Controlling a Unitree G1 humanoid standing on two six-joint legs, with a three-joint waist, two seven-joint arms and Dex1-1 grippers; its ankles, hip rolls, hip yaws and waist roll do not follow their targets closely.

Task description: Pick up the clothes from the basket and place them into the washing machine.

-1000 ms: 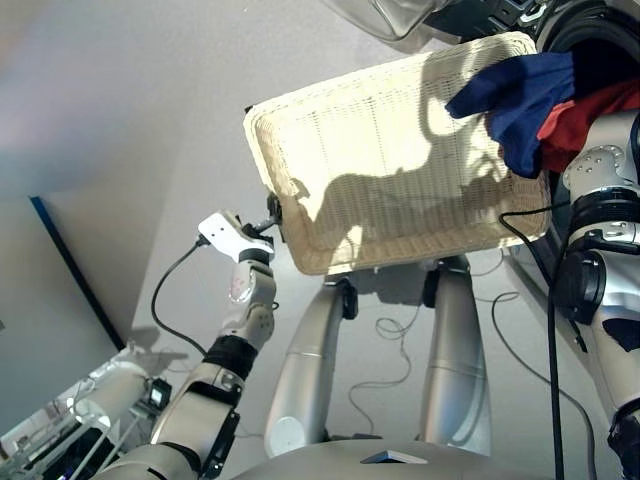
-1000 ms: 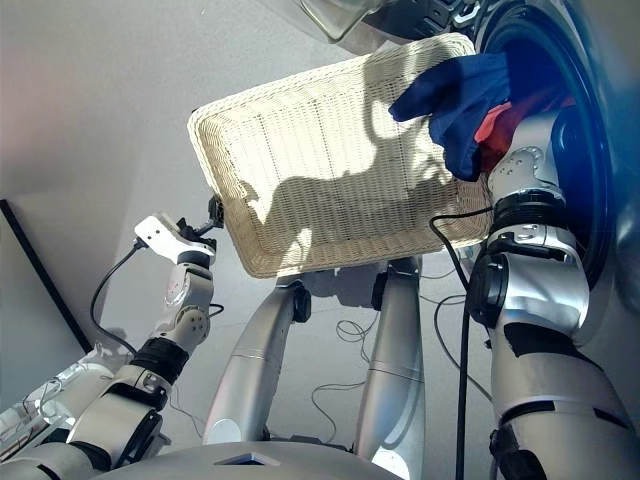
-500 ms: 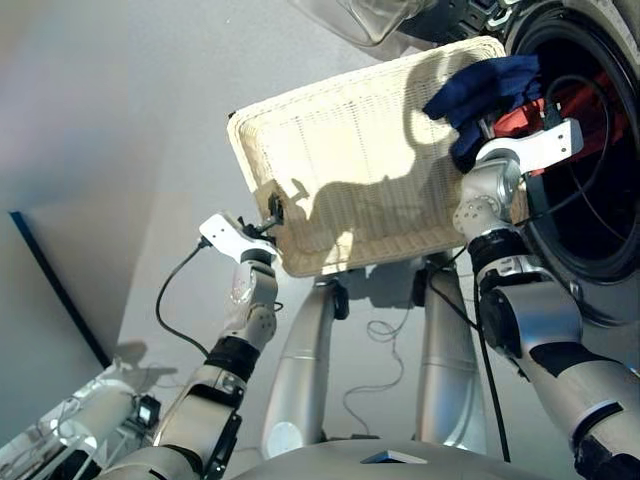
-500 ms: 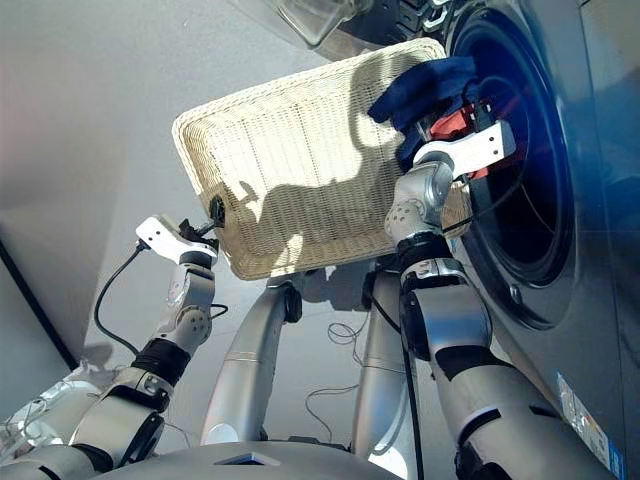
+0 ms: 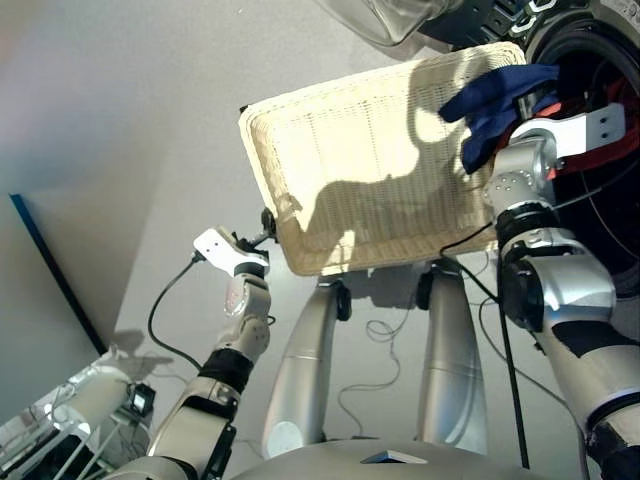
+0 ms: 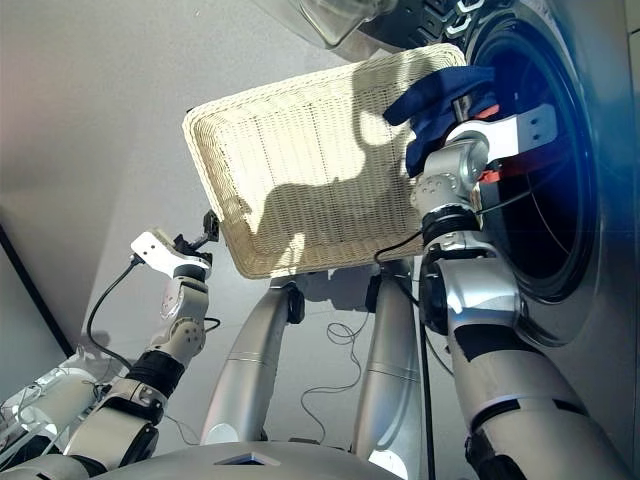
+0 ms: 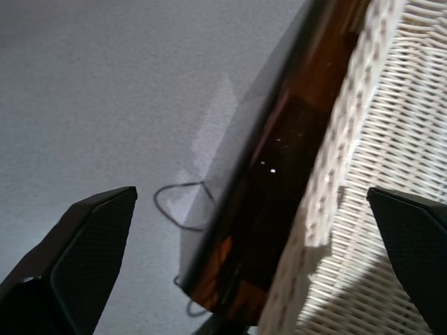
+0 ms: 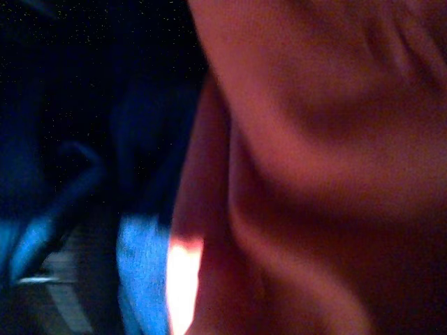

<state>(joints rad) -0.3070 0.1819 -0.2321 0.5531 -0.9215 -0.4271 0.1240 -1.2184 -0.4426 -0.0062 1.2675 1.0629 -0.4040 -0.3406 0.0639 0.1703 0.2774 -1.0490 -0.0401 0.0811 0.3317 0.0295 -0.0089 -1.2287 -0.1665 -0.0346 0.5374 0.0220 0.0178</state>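
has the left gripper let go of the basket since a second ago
Yes. The left gripper gripped the basket rim's near corner a second ago; now it sits open just below that corner, off the wicker.

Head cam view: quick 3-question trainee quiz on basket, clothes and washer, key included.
1. True or false: the wicker basket lies flat on the floor.
2. Which garment drapes over the basket's corner nearest the washing machine porthole? A black, B navy blue, C white.
3. Fill in: the left tool sits beside the basket's ____ and its fingers are open.

Key:
1. False: it is raised and tilted toward the porthole.
2. B; the coral-red garment shows just behind it at the right tool, whose fingers are hidden.
3. rim
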